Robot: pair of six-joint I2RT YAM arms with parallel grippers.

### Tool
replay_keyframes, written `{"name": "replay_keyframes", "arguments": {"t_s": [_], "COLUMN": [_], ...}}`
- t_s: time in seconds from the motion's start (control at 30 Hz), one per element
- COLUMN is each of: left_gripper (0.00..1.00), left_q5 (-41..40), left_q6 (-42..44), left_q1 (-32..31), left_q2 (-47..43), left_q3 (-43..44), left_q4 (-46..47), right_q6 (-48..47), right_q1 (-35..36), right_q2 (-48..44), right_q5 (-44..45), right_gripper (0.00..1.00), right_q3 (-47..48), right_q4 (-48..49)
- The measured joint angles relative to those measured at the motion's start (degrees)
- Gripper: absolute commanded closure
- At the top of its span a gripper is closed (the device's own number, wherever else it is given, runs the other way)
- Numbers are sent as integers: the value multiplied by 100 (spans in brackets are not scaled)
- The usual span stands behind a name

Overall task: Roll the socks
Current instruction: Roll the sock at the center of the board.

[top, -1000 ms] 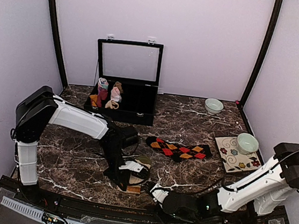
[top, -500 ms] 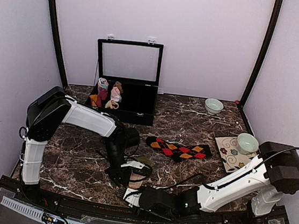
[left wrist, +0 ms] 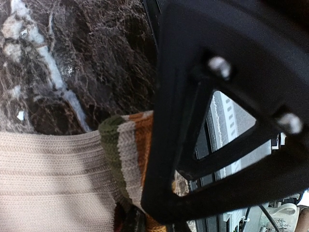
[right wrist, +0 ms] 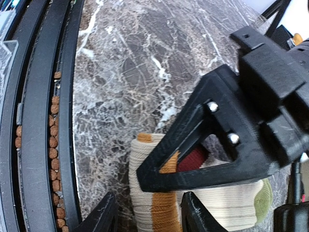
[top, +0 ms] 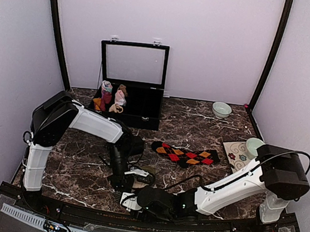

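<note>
On the marble surface [top: 83, 158], nearer than the flat argyle sock [top: 185, 153] and to its left, the left pincer [top: 137, 176] clamps shut on the bundled striped sock [right wrist: 212, 203]. The right pincer [right wrist: 149, 215], also nearer than the argyle sock, straddles the bundle's orange-banded end, jaws apart.

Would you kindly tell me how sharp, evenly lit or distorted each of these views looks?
Top external view: soft, even light, faint shadows, everything sharp, the argyle sock crisp. Left wrist view: the striped sock knit is sharp; a black finger near the lens looms large and slightly soft. Right wrist view: wide-angle bending curves the edge rail; top right corner is washed out.
</note>
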Motion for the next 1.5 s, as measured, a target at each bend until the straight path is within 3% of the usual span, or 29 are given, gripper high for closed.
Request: {"name": "replay_keyframes", "arguments": {"t_s": [0.3, 0.57, 0.83, 0.9, 1.03, 1.27, 1.5], "left_gripper": [90, 84, 71, 61, 56, 55, 56], "left_q5": [0, 2, -2, -61, -352, -1543, -1932], "left_q6": [-4, -70, -238, -334, -538, -841, -675], "left_q1": [11, 20, 48, 59, 160, 686, 686], "left_q2": [13, 22, -181, -420, -1298, -2920, -4339], "left_q3": [26, 37, -157, -424, -1331, -2677, -3521], "left_q4": [-61, -81, 42, 240, 916, 1637, 2017], "right_q6": [48, 396, 782, 944, 1294, 2024, 2680], "right_q1": [2, -2, -15, -50, -125, -260, -570], "right_q2": [149, 201, 212, 258, 385, 551, 634], "right_q5": [-114, -83, -151, -238, -398, -669, -1281], "right_gripper": [62, 73, 97, 99, 100, 100, 99], "right_q3": [-7, -271, -369, -374, -496, -745, -811], "right_q4": [168, 656, 901, 1027, 1486, 2262, 2590]}}
